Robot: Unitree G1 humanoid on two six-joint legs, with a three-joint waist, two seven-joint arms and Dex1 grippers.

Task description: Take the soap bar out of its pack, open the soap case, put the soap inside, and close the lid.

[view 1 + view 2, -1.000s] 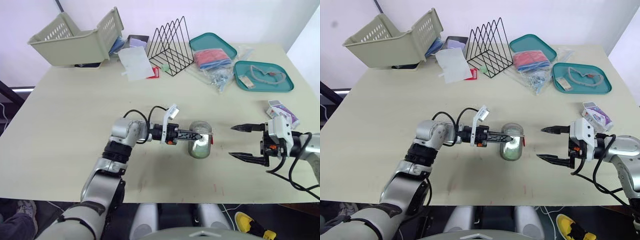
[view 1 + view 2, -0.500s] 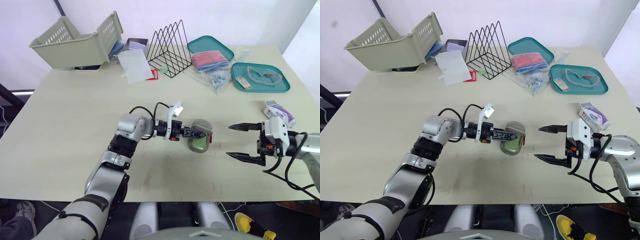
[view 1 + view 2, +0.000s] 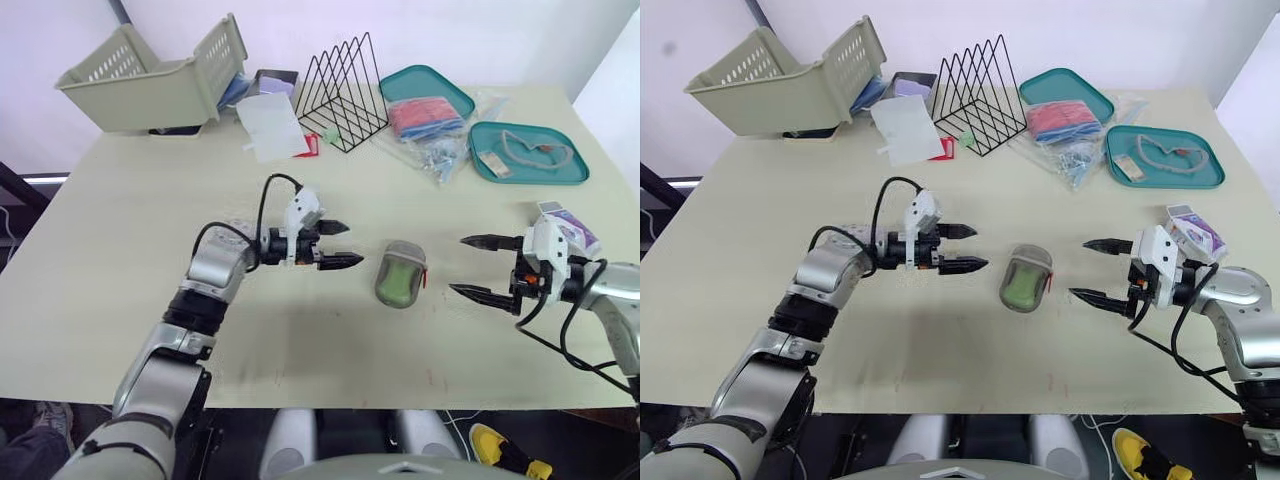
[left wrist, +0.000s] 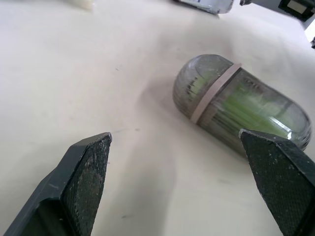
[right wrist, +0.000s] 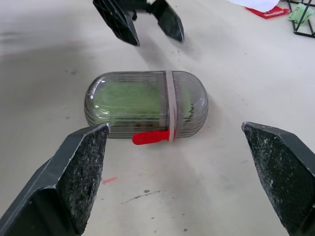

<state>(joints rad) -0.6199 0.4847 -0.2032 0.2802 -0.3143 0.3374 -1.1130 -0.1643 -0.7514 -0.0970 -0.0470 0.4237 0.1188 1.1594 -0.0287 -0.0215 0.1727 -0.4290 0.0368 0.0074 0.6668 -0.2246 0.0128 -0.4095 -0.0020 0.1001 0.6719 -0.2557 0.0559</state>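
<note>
Now the soap case [image 3: 400, 274] lies on its side on the counter [image 3: 130, 230], just right of the frame's centre in the head views. Its ribbed, clear lid is shut, a green bar shows through it, a pale band runs round it, and a small red tab sticks out at one edge.

The left jaws are spread wide open and hold nothing. They sit left of centre, with their tips pointing at the case but apart from it. The right jaws are also wide open and empty, at the right of the frame, and they point back at the case from the other side without touching it. The case lies between the two pairs.

A small white and purple soap pack [image 3: 565, 225] lies at the right edge of the frame, just beside the right arm's wrist.

Along the top of the frame stand a tilted beige basket [image 3: 150, 80] at the upper left, a black wire rack [image 3: 345, 95] near the middle, and two teal trays [image 3: 440, 85] [image 3: 545, 170] at the upper right.
</note>
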